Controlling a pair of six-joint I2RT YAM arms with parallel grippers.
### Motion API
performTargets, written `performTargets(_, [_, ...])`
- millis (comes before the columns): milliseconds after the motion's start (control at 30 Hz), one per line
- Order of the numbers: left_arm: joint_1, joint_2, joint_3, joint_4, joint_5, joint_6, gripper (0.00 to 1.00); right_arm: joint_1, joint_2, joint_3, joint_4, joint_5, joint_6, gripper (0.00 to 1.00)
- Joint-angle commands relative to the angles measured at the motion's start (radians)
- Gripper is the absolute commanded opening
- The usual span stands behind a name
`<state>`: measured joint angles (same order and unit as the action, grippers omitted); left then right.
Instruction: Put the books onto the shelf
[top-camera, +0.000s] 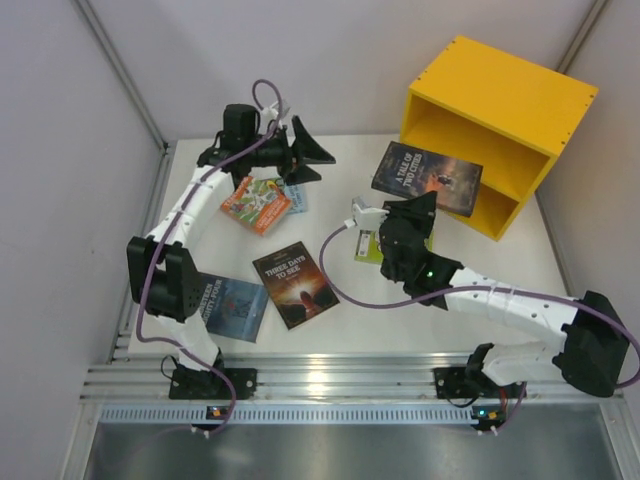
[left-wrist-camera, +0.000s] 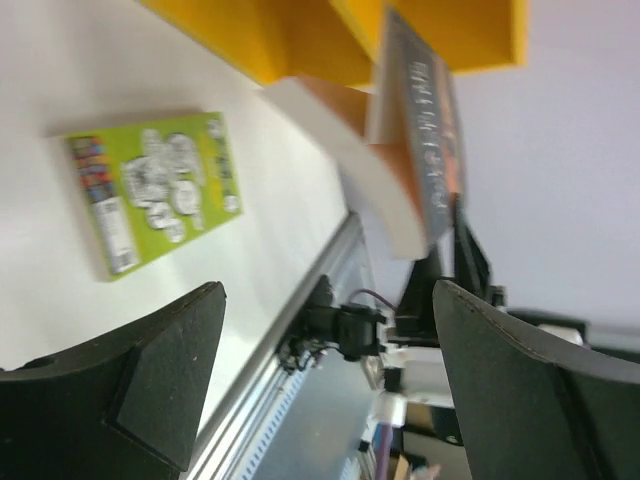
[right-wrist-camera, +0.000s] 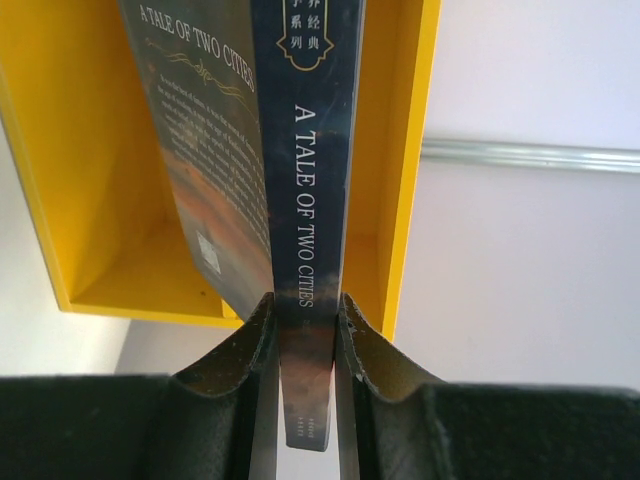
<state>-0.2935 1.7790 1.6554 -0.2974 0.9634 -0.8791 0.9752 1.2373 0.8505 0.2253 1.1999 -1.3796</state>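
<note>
The right hand (right-wrist-camera: 303, 312) is pressed together on the Tale book (right-wrist-camera: 305, 150), pinching both covers at the spine. The book is held in the air in front of the shelf (top-camera: 500, 85), not yet inside it. The left hand (top-camera: 300, 155) is spread wide and holds nothing. It hangs over the back of the surface (top-camera: 340, 330), just beside the orange book (top-camera: 256, 204).

No book is seen in either of the 2 compartments, so the task is judged barely begun: 1 book is held at the shelf and 5 are left lying flat. These are the orange book with the light-blue book (top-camera: 298, 198) touching it, the green book (left-wrist-camera: 155, 190) near the right arm, and the Three Days book (top-camera: 295, 287) and blue-grey book (top-camera: 232, 307) nearer the bases.

The books are thin paperbacks with glossy printed covers. The Tale book is dark with an orange glow and white lettering. The shelf is a bright yellow, smooth-painted, square-edged box, open at the front. The surface is matt white and is edged by a ribbed metal rail (top-camera: 340, 378).
</note>
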Motion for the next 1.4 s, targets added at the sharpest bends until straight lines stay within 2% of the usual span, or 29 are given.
performTargets(0, [0.06,-0.036,0.023,-0.222,-0.15,0.202,0.9,-0.046,-0.062,0.035,0.057,0.047,-0.044,0.0])
performTargets(200, [0.09,-0.091,-0.009,-0.327,-0.259,0.322,0.89,-0.125,-0.062,0.041,0.121,0.04,-0.15,0.0])
performTargets(333, [0.09,-0.162,-0.141,-0.244,-0.253,0.283,0.89,-0.184,-0.035,0.028,0.251,0.027,-0.258,0.0])
performTargets(533, [0.09,-0.225,-0.244,-0.194,-0.246,0.258,0.89,-0.256,0.039,0.021,0.506,-0.016,-0.412,0.0])
performTargets(667, [0.09,-0.254,-0.276,-0.158,-0.232,0.236,0.89,-0.283,0.097,0.009,0.575,-0.049,-0.406,0.0])
performTargets(767, [0.09,-0.274,-0.292,-0.157,-0.232,0.227,0.89,-0.351,0.152,-0.033,0.656,-0.074,-0.414,0.0])
performTargets(833, [0.09,-0.294,-0.316,-0.137,-0.226,0.223,0.89,-0.401,0.165,-0.05,0.629,-0.095,-0.338,0.0])
performTargets(900, [0.09,-0.311,-0.327,-0.134,-0.23,0.224,0.89,-0.42,0.162,-0.016,0.461,-0.095,-0.195,0.0])
performTargets(1000, [0.09,-0.322,-0.338,-0.123,-0.229,0.215,0.89,-0.42,0.171,-0.016,0.395,-0.091,-0.153,0.0])
performTargets(1167, [0.09,-0.319,-0.33,-0.121,-0.226,0.212,0.89,-0.414,0.14,0.018,0.162,-0.103,0.029,0.0])
performTargets(1233, [0.09,-0.322,-0.333,-0.118,-0.23,0.207,0.89,-0.405,0.128,0.041,0.169,-0.108,0.042,0.0])
performTargets(1300, [0.09,-0.319,-0.335,-0.115,-0.235,0.204,0.88,-0.405,0.132,0.068,0.242,-0.109,-0.036,0.0])
performTargets(1367, [0.09,-0.311,-0.335,-0.111,-0.232,0.197,0.88,-0.405,0.16,0.09,0.417,-0.112,-0.129,0.0])
